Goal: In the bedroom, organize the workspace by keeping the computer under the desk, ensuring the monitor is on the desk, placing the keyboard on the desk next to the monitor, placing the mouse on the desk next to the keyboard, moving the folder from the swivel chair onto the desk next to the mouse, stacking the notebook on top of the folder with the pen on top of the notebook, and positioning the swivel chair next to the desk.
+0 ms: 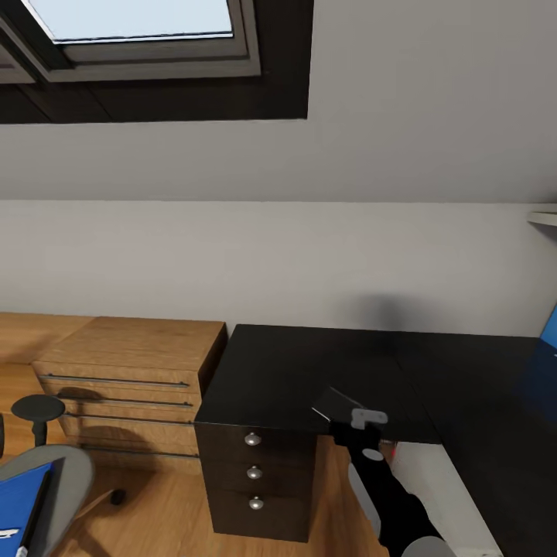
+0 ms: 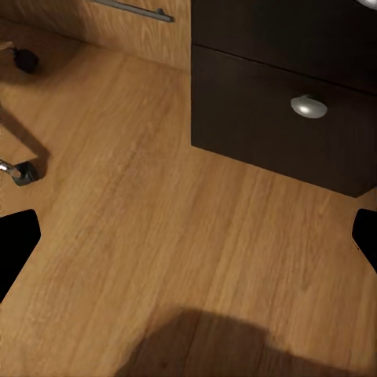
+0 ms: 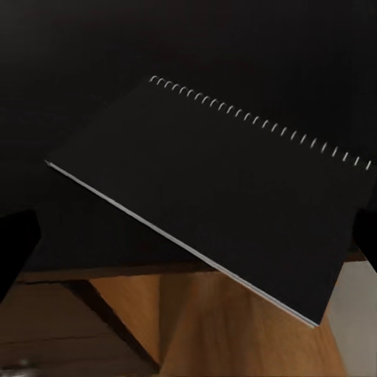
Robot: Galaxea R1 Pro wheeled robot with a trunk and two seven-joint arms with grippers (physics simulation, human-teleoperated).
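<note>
One notebook, one worktop edge

One black spiral notebook (image 3: 212,188) lies below the open right gripper (image 1: 363,422), not held, on the worktop (image 1: 309,371) corner above the drawers. Folder (image 1: 23,503) lies on the swivel chair (image 1: 66,472), far left of the worktop; left gripper is open and empty.

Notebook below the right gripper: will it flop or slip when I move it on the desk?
The notebook looks flat and unbent while lying on the worktop, so probably stiff. It is thin, likely light. Its smooth dark cover over the glossy desk may slide easily.
</note>
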